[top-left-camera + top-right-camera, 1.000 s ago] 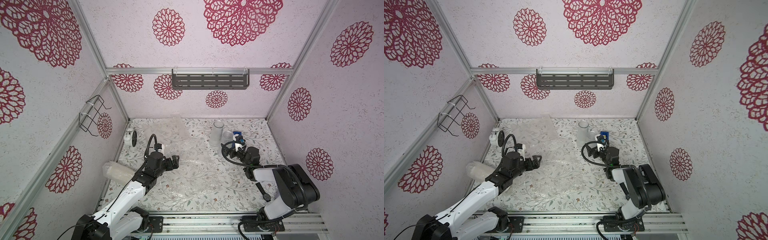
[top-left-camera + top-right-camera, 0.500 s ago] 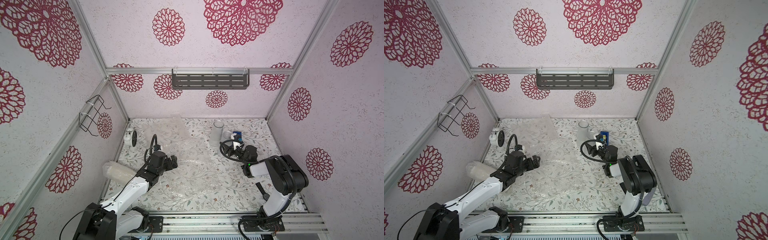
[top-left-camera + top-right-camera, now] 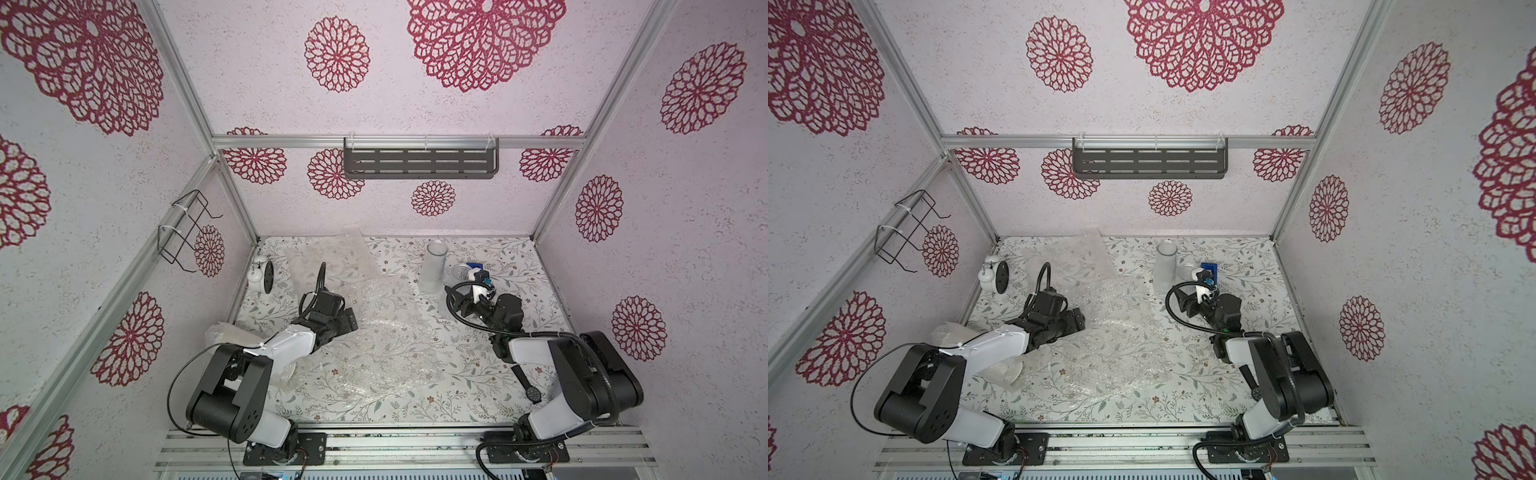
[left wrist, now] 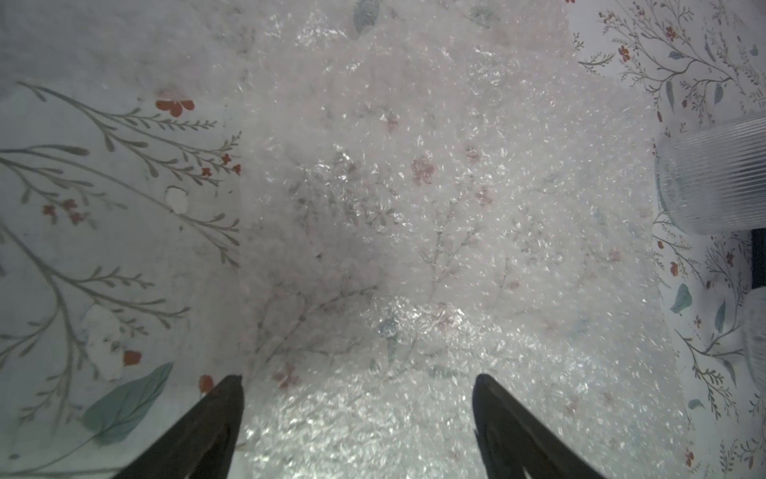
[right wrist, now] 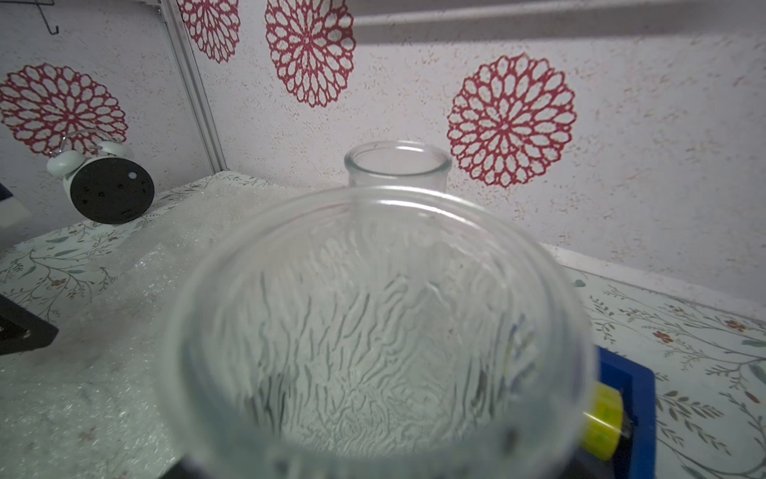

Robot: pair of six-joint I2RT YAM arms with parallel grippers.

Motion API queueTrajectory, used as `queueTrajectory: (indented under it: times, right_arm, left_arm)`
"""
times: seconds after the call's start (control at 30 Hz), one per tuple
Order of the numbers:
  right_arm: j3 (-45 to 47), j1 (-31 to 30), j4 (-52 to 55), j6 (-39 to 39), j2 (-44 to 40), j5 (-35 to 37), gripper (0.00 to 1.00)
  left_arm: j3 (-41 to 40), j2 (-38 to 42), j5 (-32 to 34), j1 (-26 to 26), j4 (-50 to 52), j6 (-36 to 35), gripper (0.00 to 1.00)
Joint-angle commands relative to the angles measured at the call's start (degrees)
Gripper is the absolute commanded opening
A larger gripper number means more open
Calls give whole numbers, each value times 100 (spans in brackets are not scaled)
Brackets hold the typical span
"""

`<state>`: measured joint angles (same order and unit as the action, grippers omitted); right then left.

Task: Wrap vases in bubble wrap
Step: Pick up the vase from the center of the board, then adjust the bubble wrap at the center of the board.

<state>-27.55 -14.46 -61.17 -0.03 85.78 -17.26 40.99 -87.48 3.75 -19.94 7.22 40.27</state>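
A: What covers most of the table [image 3: 478,399]?

B: A big sheet [image 3: 386,345] of bubble wrap, crinkled, spread across the middle. A far sheet [image 3: 328,257] of the same lies at the far edge, left of centre.

A: And the arms?

B: The left gripper [image 4: 356,379] sits low over the big sheet's left part. Its jaws are spread, released, with only wrap between them. The right gripper [image 3: 462,293] is at the far right, right by the glass [image 5: 373,331]. It grasps the glass.

A: Where are the vases?

B: The white vase [image 3: 1011,370] lies on its side at the near left, partly under the left arm [image 3: 286,345], with what looks like wrap around it. The cylinder [image 3: 434,266] stands upright at the far side, right of centre, near the big sheet's far right corner. The glass is just right of it and shorter. Its mouth fills the right wrist view, with the cylinder behind it.

A: Anything smaller?

B: A blue dispenser [image 3: 473,266] just right of the glass, and a clock [image 3: 262,274] in the far left corner, beside the far sheet.
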Motion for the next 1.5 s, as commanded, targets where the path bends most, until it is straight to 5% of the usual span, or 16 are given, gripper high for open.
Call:
queueTrajectory:
  times: [0.0,0.47,0.87,1.1,1.47]
  right_arm:
    - [9,-187,110,-129,-785,255,48]
    - [42,-1655,3070,-867,-2716,1141,48]
    - [-400,-3043,4300,-1434,-2691,2114,48]
    - [-1183,-3892,4896,-1902,-1956,2934,48]
    - [-2692,-4677,6546,-2332,-431,3801,50]
  left_arm:
    - [260,-295,-58,84,-1,-19,87]
    - [1521,-1586,-573,333,-107,-40,81]
    - [2545,-2389,-1089,412,12,80,80]
    - [2183,-1175,-1039,489,437,236,87]
    - [54,1793,39,1082,564,385,96]
